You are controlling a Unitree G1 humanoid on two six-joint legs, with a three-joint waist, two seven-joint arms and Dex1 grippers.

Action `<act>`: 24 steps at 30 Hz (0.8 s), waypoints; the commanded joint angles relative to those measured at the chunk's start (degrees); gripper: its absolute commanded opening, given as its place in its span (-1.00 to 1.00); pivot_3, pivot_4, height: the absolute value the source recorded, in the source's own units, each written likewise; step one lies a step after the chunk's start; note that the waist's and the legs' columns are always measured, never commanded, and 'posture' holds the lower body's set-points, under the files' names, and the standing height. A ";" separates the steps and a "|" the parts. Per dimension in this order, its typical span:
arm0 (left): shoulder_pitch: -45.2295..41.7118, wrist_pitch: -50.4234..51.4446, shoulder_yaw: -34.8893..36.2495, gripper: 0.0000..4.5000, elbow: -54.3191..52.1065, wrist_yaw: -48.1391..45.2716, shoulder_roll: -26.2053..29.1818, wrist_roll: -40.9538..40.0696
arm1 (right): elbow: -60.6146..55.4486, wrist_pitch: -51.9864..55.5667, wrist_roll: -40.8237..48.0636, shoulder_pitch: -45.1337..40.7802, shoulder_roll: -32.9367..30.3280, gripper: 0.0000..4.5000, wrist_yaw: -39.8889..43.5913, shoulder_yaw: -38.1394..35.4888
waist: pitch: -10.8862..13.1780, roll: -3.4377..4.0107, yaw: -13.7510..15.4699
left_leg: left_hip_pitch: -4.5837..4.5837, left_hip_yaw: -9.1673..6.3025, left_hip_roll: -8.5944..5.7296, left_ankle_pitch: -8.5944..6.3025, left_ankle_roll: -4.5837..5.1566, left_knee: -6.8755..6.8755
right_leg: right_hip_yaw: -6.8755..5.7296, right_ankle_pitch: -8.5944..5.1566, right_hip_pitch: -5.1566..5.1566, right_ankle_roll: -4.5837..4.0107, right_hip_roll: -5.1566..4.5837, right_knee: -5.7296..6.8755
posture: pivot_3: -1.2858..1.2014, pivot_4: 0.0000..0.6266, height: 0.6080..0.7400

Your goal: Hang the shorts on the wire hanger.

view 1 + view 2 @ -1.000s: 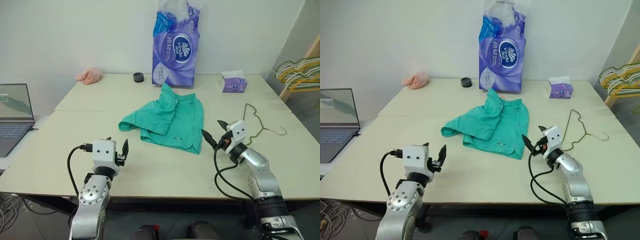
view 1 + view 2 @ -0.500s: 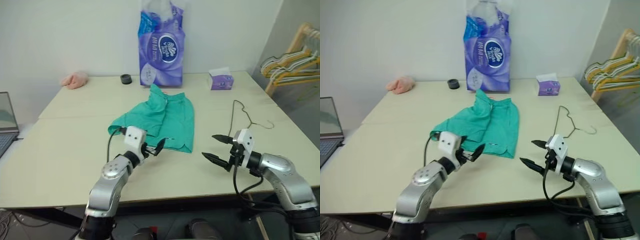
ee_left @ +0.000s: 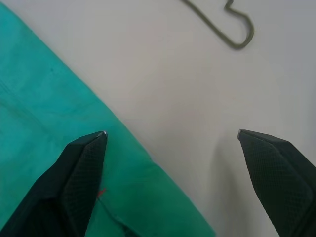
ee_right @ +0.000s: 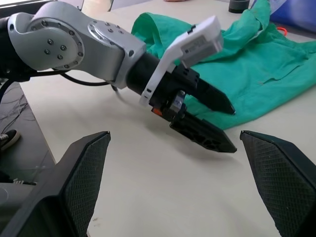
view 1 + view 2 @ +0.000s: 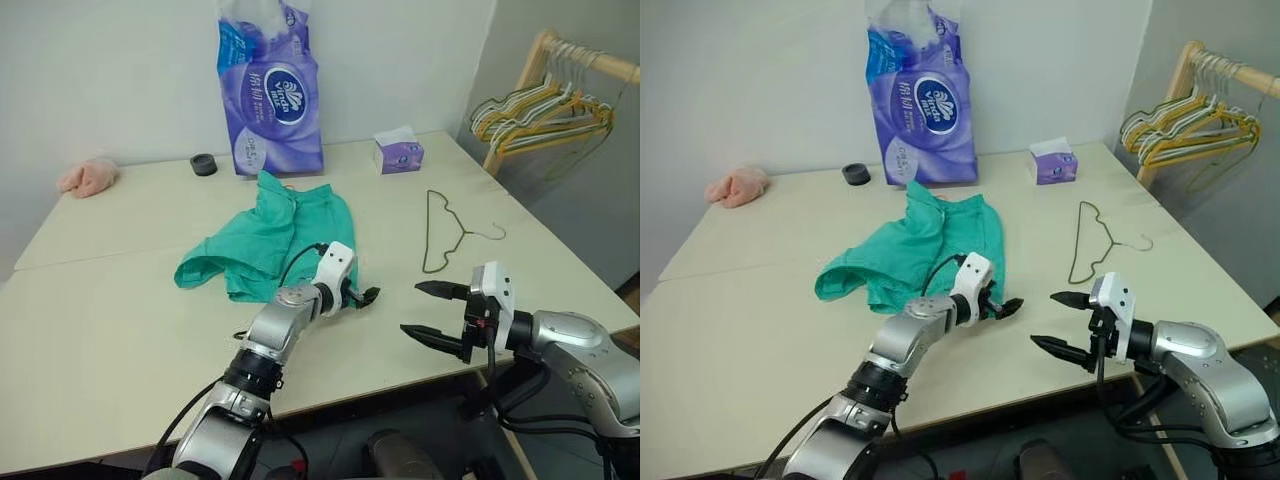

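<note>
The right end effector (image 5: 432, 312) is held off the near right edge of the bench (image 5: 110, 330), fingers spread wide, nothing between them, tips aimed toward the robot's left. Just past it, the left end effector (image 5: 362, 296) is seen low over the bench, fingers also wide apart and empty, as the left wrist view confirms. One of its fingers sits over the hem of the shorts (image 5: 268, 236), the other over bare bench; contact with the cloth cannot be told. The shorts lie crumpled on the bench, to the left of and beyond the left end effector, long axis running away from the robot toward the purple tissue pack (image 5: 270, 88), waistband end at the far side. The wire hanger (image 5: 440, 228) lies flat on the bench, beyond the right end effector and off to the right of the left one, well apart from the shorts, with bare bench between. Its long axis runs roughly away from the robot, hook curling out to the right. Judged from this layout, the left arm is nearer to the shorts and the right arm nearer to the hanger, so a split of work is suggested: cloth to the left, wire to the right. Neither item is gripped yet. Farther off, a small tissue box (image 5: 398, 155) is noted, and bunched hangers on a wooden rack (image 5: 540, 95) beyond the bench.
</note>
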 commanded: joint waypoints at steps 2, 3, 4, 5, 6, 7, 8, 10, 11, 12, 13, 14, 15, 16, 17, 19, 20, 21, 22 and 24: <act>-0.07 1.09 1.24 0.99 -0.51 1.16 0.53 0.93 | -0.97 -0.57 1.53 -0.68 -0.15 1.00 0.25 -2.18 | 0.00 -0.01 -0.74 | 0.01 -0.06 0.00 -0.02 -0.01 0.00 | 0.00 -0.01 0.01 0.02 -0.01 0.00 | -0.29 -0.89 1.00; 0.27 1.29 1.30 0.99 -0.74 1.17 0.73 0.99 | -0.98 -0.62 1.56 -0.59 -0.17 1.00 0.27 -2.21 | 0.00 -0.01 -0.90 | 0.01 -0.08 0.00 -0.02 -0.01 0.00 | 0.00 -0.01 0.01 0.02 -0.01 0.00 | -0.29 -0.88 1.00; 0.72 1.73 1.55 0.99 -1.02 1.26 0.86 0.88 | -0.93 -0.65 1.61 -0.58 -0.19 1.00 0.33 -2.23 | 0.00 0.00 -0.99 | 0.01 -0.12 0.00 -0.03 -0.01 0.00 | -0.02 -0.02 0.03 0.03 -0.02 0.00 | -0.29 -0.88 1.00; 1.28 2.07 1.66 0.91 -1.42 1.35 1.10 0.91 | -0.88 -0.61 1.77 -0.63 -0.19 1.00 0.47 -2.20 | 0.00 0.00 -1.12 | 0.01 -0.14 0.00 -0.03 -0.01 0.00 | -0.03 -0.02 0.03 0.03 -0.02 0.00 | -0.29 -0.88 1.00; 1.88 2.39 1.75 0.81 -1.92 1.30 1.35 0.89 | -0.80 -0.52 1.98 -0.77 -0.19 1.00 0.65 -2.17 | 0.00 0.00 -1.20 | 0.02 -0.14 0.00 -0.03 -0.01 0.00 | -0.03 -0.02 0.03 0.03 -0.02 0.00 | -0.29 -0.88 1.00; 2.51 3.16 2.23 0.71 -2.50 1.41 1.36 0.53 | -0.70 -0.19 2.47 -1.10 -0.11 1.00 0.84 -2.18 | 0.00 0.00 -1.25 | 0.02 -0.15 0.01 -0.04 -0.01 -0.01 | -0.03 -0.02 0.03 0.04 -0.02 0.00 | -0.29 -0.88 1.00; 3.18 3.93 2.63 0.58 -3.27 1.43 1.42 0.17 | -0.73 0.13 2.89 -1.36 -0.10 1.00 1.00 -2.18 | 0.00 0.00 -1.33 | 0.02 -0.17 0.02 -0.06 0.00 -0.01 | -0.05 -0.03 0.03 0.05 -0.01 0.00 | -0.28 -0.88 1.00; 4.38 6.05 4.08 0.30 -4.86 1.89 1.18 -0.97 | -0.59 0.70 3.68 -2.17 -0.37 1.00 1.45 -2.06 | -0.01 0.02 -1.41 | 0.05 -0.17 0.03 -0.09 0.01 -0.01 | -0.04 -0.04 0.04 0.06 -0.01 0.02 | -0.28 -0.88 1.00; 4.85 6.64 4.64 0.15 -5.59 1.94 1.22 -1.31 | -0.43 0.95 4.00 -2.61 -0.58 1.00 1.82 -1.99 | -0.02 0.03 -1.39 | 0.04 -0.17 0.03 -0.10 0.02 -0.01 | -0.04 -0.04 0.04 0.06 -0.01 0.02 | -0.28 -0.88 1.00; 5.33 7.38 5.52 0.02 -6.41 1.97 1.16 -1.91 | -0.14 1.33 4.33 -3.23 -0.65 1.00 2.00 -2.02 | -0.02 0.03 -1.36 | 0.05 -0.18 0.03 -0.10 0.02 -0.01 | -0.03 -0.04 0.04 0.06 -0.01 0.02 | -0.28 -0.88 1.00; 5.71 8.15 6.31 -0.13 -7.14 1.96 1.15 -2.47 | 0.13 1.59 4.56 -3.76 -0.71 1.00 2.22 -2.01 | -0.02 0.03 -1.36 | 0.05 -0.18 0.03 -0.11 0.01 0.00 | -0.04 -0.04 0.05 0.06 -0.01 0.02 | -0.28 -0.88 1.00; 6.05 8.55 6.65 -0.26 -7.78 1.78 1.46 -2.60 | 0.40 1.62 4.54 -4.23 -0.82 1.00 2.46 -1.87 | -0.02 0.03 -1.29 | 0.05 -0.17 0.02 -0.11 0.01 0.00 | -0.03 -0.04 0.05 0.06 -0.01 0.02 | -0.27 -0.89 1.00; 6.56 8.94 6.86 -0.39 -8.63 1.37 2.11 -2.74 | 0.73 1.64 4.52 -4.75 -0.93 1.00 2.65 -1.69 | -0.02 0.03 -1.22 | 0.05 -0.19 0.02 -0.11 0.01 0.01 | -0.04 -0.04 0.06 0.06 -0.01 0.01 | -0.27 -0.89 1.00; 7.09 9.52 7.14 -0.52 -9.52 0.93 2.69 -3.06 | 1.03 1.62 4.51 -5.20 -1.02 1.00 2.86 -1.51 | -0.03 0.04 -1.19 | 0.05 -0.19 0.02 -0.11 0.01 0.01 | -0.04 -0.04 0.06 0.06 -0.01 0.01 | -0.27 -0.89 1.00; 7.94 10.09 7.48 -0.68 -10.92 0.23 3.55 -3.53 | 1.34 1.58 4.47 -5.76 -1.07 1.00 3.13 -1.27 | -0.03 0.04 -1.27 | 0.05 -0.18 0.02 -0.11 0.01 0.01 | -0.03 -0.04 0.07 0.06 -0.01 0.01 | -0.27 -0.89 1.00; 9.52 11.61 8.30 -0.95 -13.58 -0.79 4.85 -4.90 | 1.81 1.52 4.37 -6.58 -1.08 1.00 3.55 -0.88 | -0.03 0.05 -1.23 | 0.06 -0.18 0.02 -0.11 0.01 0.01 | -0.02 -0.04 0.07 0.06 -0.01 0.01 | -0.27 -0.89 1.00; 10.79 12.77 8.90 -0.99 -15.69 -1.72 5.90 -6.00 | 2.11 1.36 4.19 -7.11 -1.06 1.00 3.88 -0.48 | -0.04 0.05 -1.27 | 0.06 -0.19 0.02 -0.11 0.01 0.01 | -0.03 -0.04 0.06 0.06 -0.01 0.02 | -0.27 -0.89 1.00; 12.35 13.81 9.48 -0.99 -18.05 -2.76 7.18 -7.17 | 2.43 1.14 3.89 -7.60 -1.03 1.00 4.26 0.04 | -0.04 0.06 -1.30 | 0.06 -0.19 0.03 -0.12 0.01 0.00 | -0.02 -0.04 0.06 0.06 -0.01 0.03 | -0.25 -0.90 1.00; 13.44 14.57 9.84 -0.99 -19.76 -3.41 8.08 -8.01 | 2.66 0.96 3.68 -7.91 -1.03 1.00 4.56 0.38 | -0.05 0.07 -1.31 | 0.07 -0.17 0.04 -0.12 0.00 0.00 | 0.00 -0.04 0.05 0.06 -0.01 0.04 | -0.24 -0.90 1.00; 17.66 16.57 11.87 -0.99 -25.41 -6.26 11.93 -10.98 | 4.53 -0.73 1.67 -9.70 -0.68 1.00 5.75 2.42 | -0.06 0.09 -1.21 | 0.07 -0.19 0.05 -0.12 0.00 0.00 | -0.01 -0.04 0.04 0.06 -0.01 0.07 | -0.22 -0.92 1.00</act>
